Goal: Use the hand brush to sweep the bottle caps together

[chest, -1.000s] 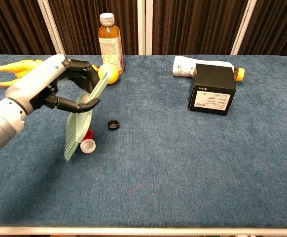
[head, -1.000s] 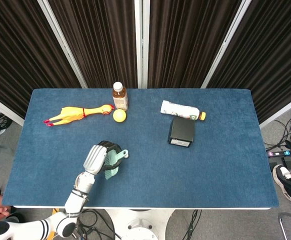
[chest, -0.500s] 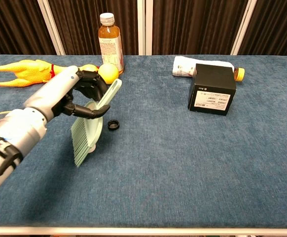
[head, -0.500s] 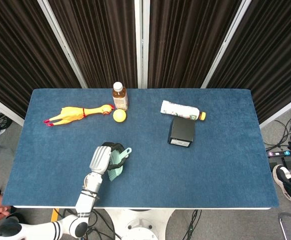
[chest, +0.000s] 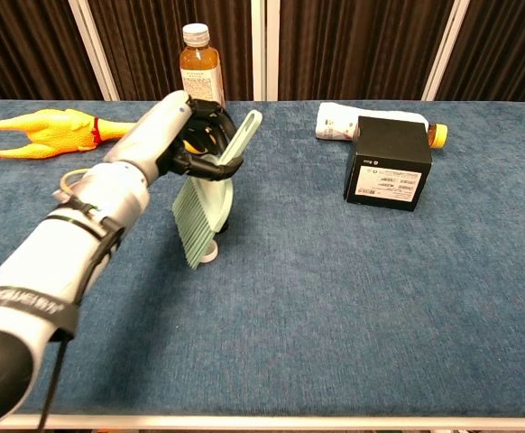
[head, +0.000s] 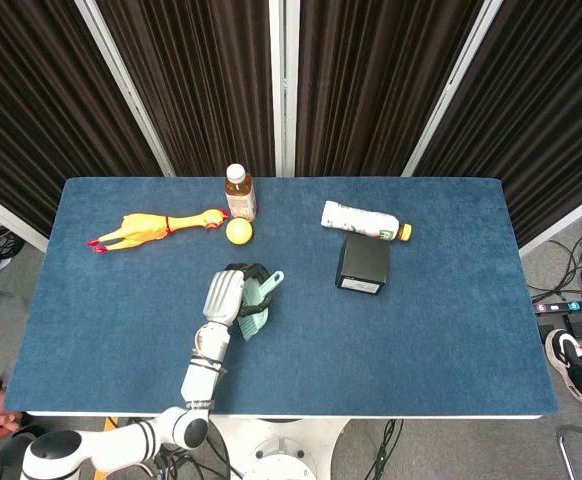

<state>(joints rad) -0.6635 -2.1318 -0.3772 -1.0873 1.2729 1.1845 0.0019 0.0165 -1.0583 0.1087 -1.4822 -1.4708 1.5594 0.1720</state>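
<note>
Mint hand brush point(chest: 206, 204) gripped by left hand point(chest: 193, 135) | bristles over white cap point(chest: 207, 253) | mid-table

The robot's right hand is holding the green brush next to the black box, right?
Not quite. It is the robot's left hand that holds the green brush, as the chest view shows. The brush is well apart from the black box, too; the right hand is not in view.

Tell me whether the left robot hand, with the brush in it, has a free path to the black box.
Probably yes. The left robot hand grips the brush left of the black box, and only bare blue table lies between them. Whether the arm stretches that far is uncertain.
</note>
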